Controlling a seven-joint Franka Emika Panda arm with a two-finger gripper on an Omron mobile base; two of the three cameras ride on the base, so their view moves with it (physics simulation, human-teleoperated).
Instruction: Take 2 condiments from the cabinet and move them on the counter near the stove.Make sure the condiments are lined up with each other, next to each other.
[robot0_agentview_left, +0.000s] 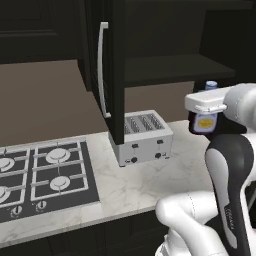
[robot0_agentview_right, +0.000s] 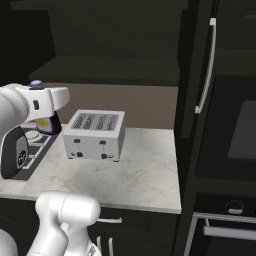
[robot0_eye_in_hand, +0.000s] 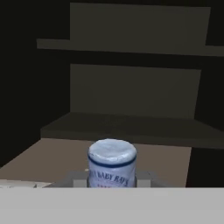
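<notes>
Bottle (robot0_eye_in_hand: 112, 168) is sitting clenched in the pincer (robot0_agentview_left: 205, 121), hanging above the bench (robot0_agentview_left: 135, 182) beside the toaster (robot0_agentview_left: 141, 137); cabinet (robot0_agentview_left: 165, 55) shelf behind is looking bare, I think.

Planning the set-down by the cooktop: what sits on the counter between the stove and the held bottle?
The silver toaster stands between the stove and the bottle in the gripper; bare counter lies nearer the camera, left base view.

The bottle (robot0_agentview_left: 205, 121) is dark with a yellow label and a pale blue cap. The counter (robot0_agentview_left: 130, 185) is white-grey marble, the toaster (robot0_agentview_left: 142, 136) silver, the cabinet (robot0_agentview_left: 165, 45) black.
</notes>
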